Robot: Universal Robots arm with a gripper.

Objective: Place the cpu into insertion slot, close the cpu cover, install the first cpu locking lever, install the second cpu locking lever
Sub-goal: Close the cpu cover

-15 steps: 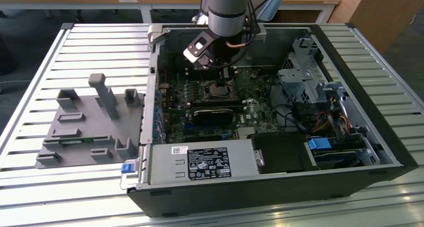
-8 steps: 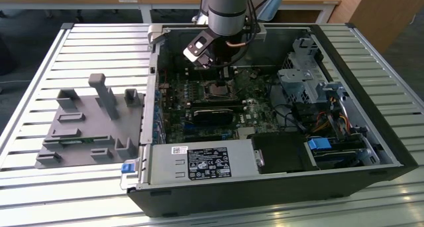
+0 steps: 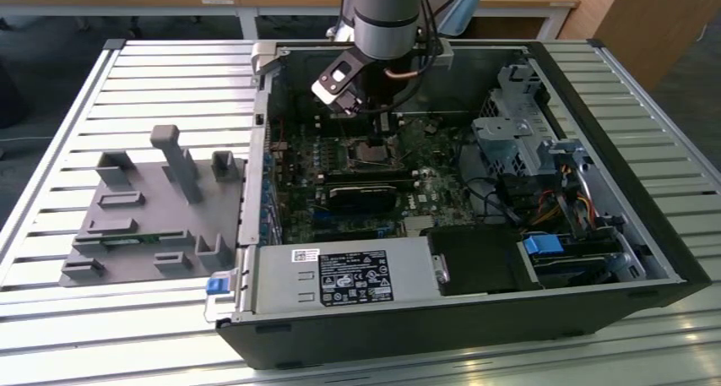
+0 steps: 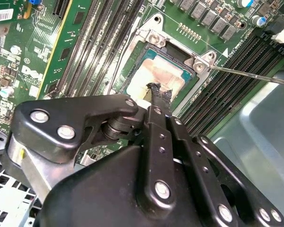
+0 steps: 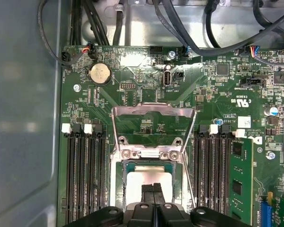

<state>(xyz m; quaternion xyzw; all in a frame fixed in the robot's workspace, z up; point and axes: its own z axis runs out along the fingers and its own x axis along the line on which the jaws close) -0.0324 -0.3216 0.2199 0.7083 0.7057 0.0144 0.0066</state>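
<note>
jaws closed together, seemingly touching cpu (image 4: 158, 75) (seated in insertion slot (image 4: 128, 71)) | first wrist view: cpu cover (image 5: 154, 109) open

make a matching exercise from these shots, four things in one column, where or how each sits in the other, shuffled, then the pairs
1. dull silver-beige square cpu
2. thin silver metal cpu cover frame
3. round silver coin battery
4. grey plastic fixture block

A. on the slatted metal table, outside the black computer case
B. in the dark square insertion slot, under the black claw
C. swung open, off the slot
D. flat on the green circuit board

Pairs: 1-B, 2-C, 3-D, 4-A
</note>
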